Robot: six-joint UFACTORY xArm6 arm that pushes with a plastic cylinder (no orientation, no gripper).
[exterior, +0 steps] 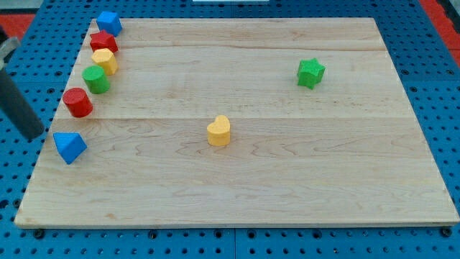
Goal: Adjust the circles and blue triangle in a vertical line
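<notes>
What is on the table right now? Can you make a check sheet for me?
Surface: wooden board, flat, on a blue peg sheet.
Job's things: red circle, green circle and blue triangle along the view's left edge.
Clutter: yellow block, red block, blue block in the same row; yellow heart mid-board; green star toward the view's right.
Grippers: none; my tip sits left of the blue triangle, off the board.
Cables: nothing seen.
Surroundings: red strips at the top corners.
</notes>
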